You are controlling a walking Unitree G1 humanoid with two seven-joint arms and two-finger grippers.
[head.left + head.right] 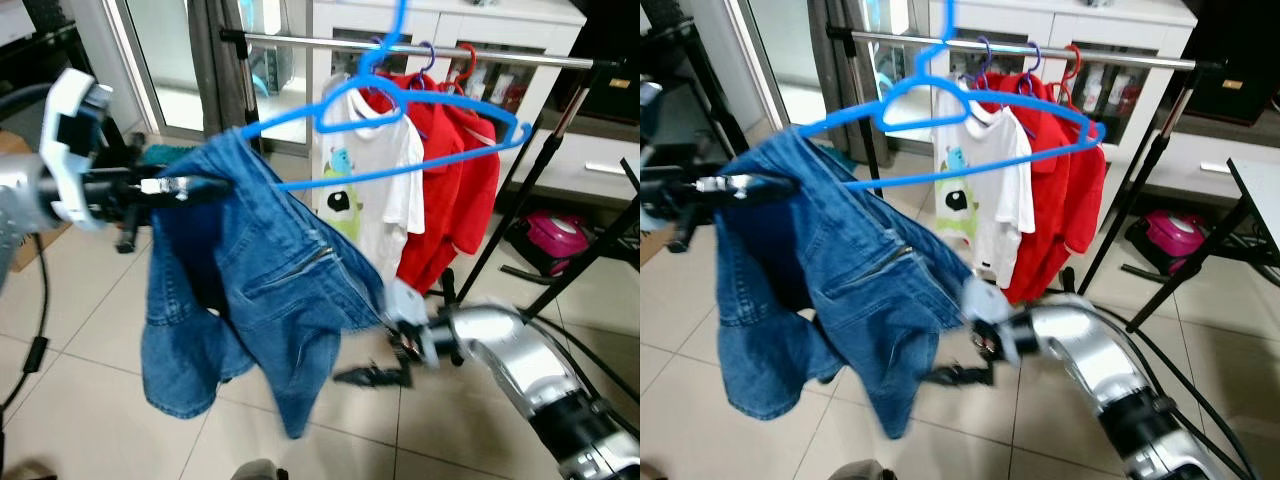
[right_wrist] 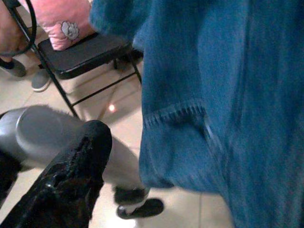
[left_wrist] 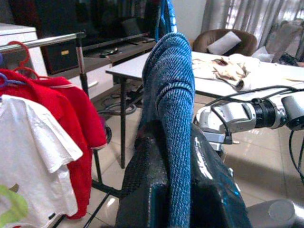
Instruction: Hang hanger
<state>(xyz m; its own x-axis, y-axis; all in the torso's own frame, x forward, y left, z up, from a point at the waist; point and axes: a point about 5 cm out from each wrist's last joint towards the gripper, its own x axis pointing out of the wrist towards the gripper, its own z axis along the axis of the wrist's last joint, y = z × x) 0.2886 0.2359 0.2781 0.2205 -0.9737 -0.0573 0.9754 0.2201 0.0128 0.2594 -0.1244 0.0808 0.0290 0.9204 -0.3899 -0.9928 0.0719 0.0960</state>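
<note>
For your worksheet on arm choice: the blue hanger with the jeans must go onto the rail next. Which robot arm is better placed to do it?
Probably the left. The left hand is raised near rail height, clamped on the jeans on the blue hanger. The right hand is beside the jeans, holding nothing.

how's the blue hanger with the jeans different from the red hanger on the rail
The blue hanger is large, tilted, and carries denim jeans pinched by the left claw; its hook is well in front of the rail, not seated on it. The red hanger is smaller, hooked on the rail, and holds a red shirt. Both are plastic.
</note>
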